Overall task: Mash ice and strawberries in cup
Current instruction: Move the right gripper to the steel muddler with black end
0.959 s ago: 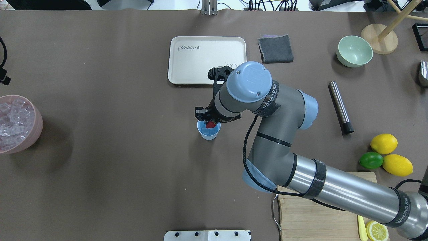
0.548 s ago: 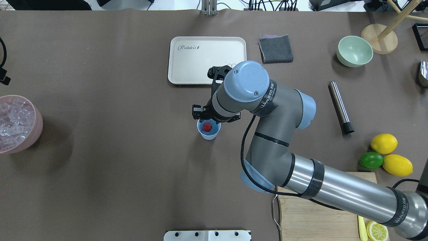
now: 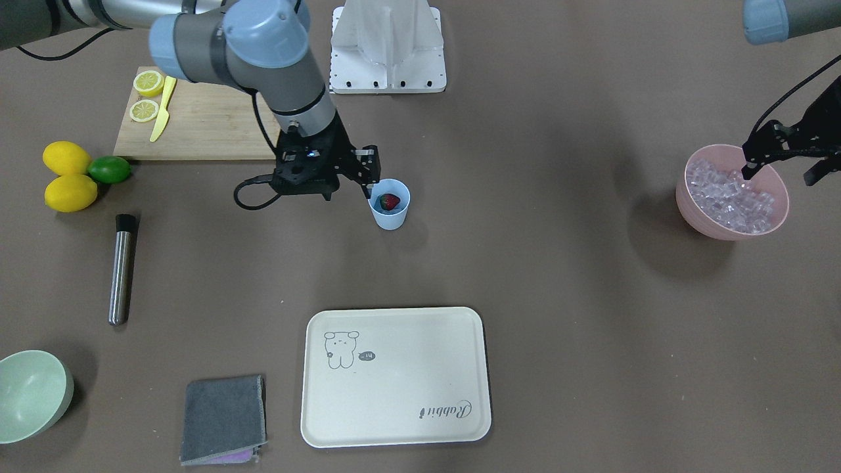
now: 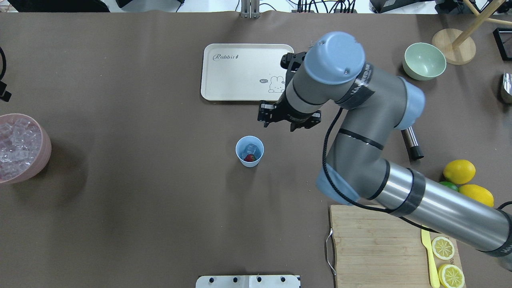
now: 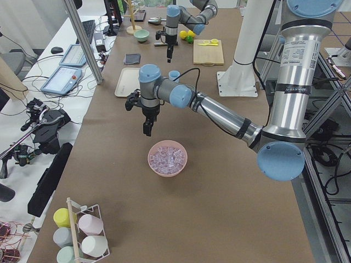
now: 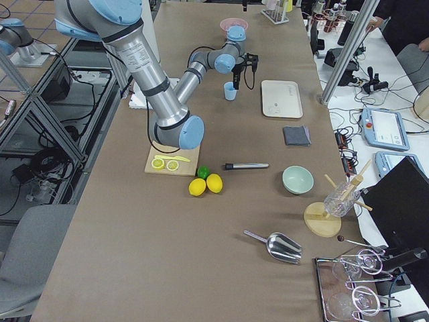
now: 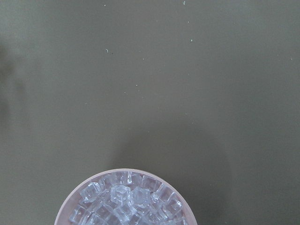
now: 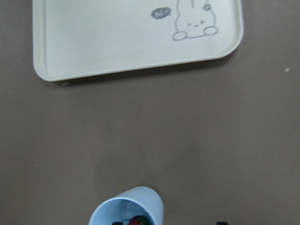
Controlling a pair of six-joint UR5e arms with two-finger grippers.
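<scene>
In the cup (image 4: 250, 163), strawberry (image 4: 249, 158), ice (image 4: 251, 149)

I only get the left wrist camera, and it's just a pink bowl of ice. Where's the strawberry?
Observer: In the front-facing view the strawberry lies inside the light-blue cup, which stands upright.
Child: Any ice in there too?
Observer: The overhead view shows what looks like a clear ice cube beside it in the cup.
Child: Is the other claw holding something?
Observer: No, the right claw is open and empty.
</scene>
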